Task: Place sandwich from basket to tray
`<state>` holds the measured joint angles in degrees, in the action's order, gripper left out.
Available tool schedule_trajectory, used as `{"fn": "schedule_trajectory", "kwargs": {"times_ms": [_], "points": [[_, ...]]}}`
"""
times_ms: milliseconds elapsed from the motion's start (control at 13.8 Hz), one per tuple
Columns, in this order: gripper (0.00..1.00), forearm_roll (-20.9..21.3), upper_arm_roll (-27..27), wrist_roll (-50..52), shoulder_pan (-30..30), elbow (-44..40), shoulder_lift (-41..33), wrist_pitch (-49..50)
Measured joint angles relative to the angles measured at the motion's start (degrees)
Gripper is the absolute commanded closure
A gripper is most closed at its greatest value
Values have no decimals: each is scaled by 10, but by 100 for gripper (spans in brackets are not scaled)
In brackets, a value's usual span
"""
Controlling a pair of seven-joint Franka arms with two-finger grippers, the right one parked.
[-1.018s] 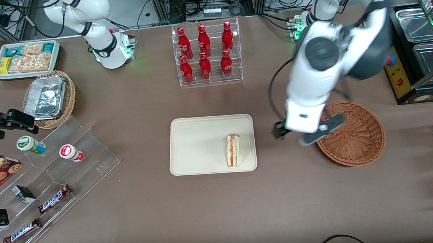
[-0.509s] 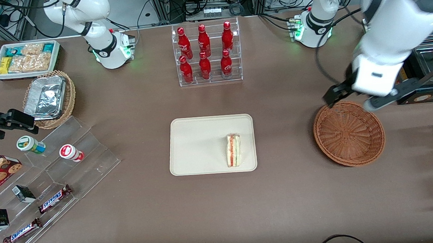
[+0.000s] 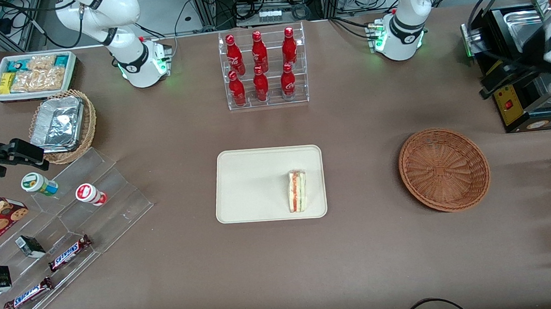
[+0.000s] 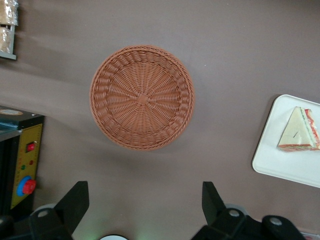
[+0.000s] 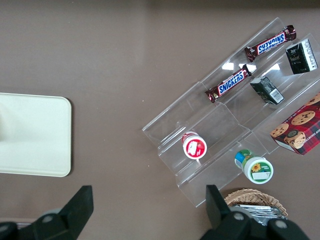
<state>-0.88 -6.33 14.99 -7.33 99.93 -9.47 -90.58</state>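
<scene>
The sandwich, a pale wedge with red and green filling, lies on the cream tray near the tray edge that faces the basket. The reddish-brown wicker basket stands empty toward the working arm's end of the table. My gripper hangs high above the table, farther from the front camera than the basket, by the black-and-yellow box. It is open, its fingers wide apart with nothing between them.
A black-and-yellow control box with a red button stands close to the gripper. A clear rack of red bottles stands farther back. A stepped acrylic stand with snacks and a tan foil basket lie toward the parked arm's end.
The gripper has risen and swung away from the basket toward the working arm's end of the table, staying open. The sandwich, tray and basket have not moved.
</scene>
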Motion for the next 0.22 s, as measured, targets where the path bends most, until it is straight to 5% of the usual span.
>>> {"fn": "schedule_trajectory", "kwargs": {"times_ms": [218], "points": [[0, -2, 83, -27, 77, -1, 1, 2]]}}
